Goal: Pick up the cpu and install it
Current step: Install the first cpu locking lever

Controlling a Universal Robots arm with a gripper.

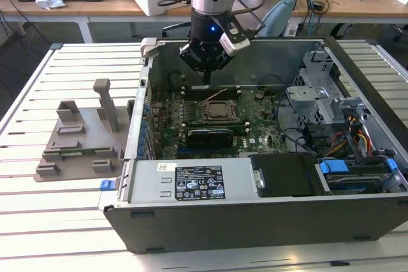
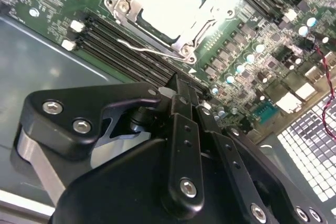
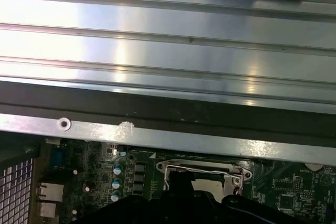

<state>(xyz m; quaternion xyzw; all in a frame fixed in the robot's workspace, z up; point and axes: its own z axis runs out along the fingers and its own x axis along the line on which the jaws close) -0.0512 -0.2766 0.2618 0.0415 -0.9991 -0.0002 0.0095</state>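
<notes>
Since the cpu shows as a pale, bright square lying flat inside the socket frame on the motherboard, the relation that matters is a short sideways offset. The claw hangs over the memory slots just beside that socket frame, on the side toward the far wall of the computer case, not over the chip itself. Its fingers look pressed together, with nothing visible between them. Being square, the cpu has no long axis to favour. In the exterior view the claw is above the board, apart from it.
</notes>
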